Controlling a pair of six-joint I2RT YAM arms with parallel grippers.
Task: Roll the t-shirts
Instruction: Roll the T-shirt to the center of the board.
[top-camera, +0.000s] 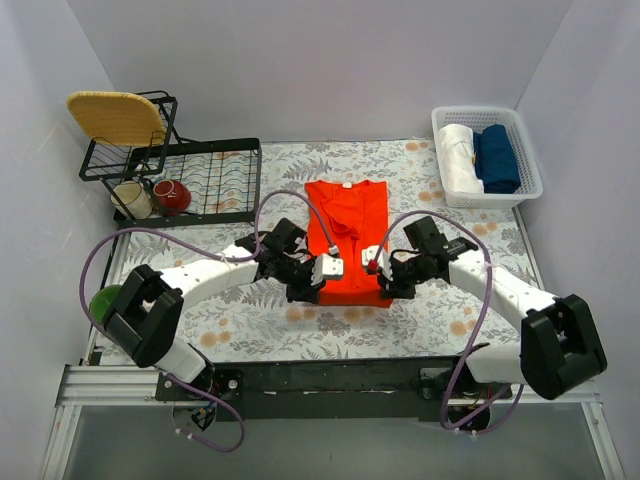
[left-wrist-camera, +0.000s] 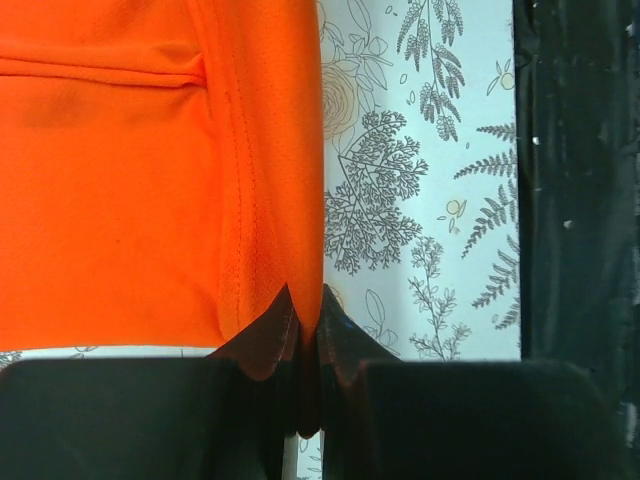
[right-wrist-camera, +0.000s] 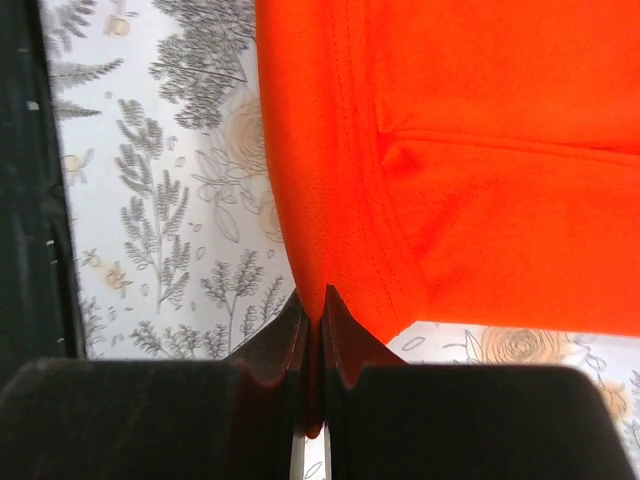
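Left gripper (left-wrist-camera: 306, 312) clamps t-shirt (left-wrist-camera: 110, 200) hem corner | right gripper (right-wrist-camera: 314, 308), opposite corner

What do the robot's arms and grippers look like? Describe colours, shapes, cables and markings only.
Both the left arm and right arm have white links and bulky black joints. A lilac cable loops along each. The left gripper and right gripper have black fingers tapering to points; a red spot marks the right one.

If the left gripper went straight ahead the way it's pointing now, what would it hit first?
The orange t-shirt. The left gripper is shut on its edge, so pushing on would likely just bunch that fabric over the patterned table; depth beyond is unclear.
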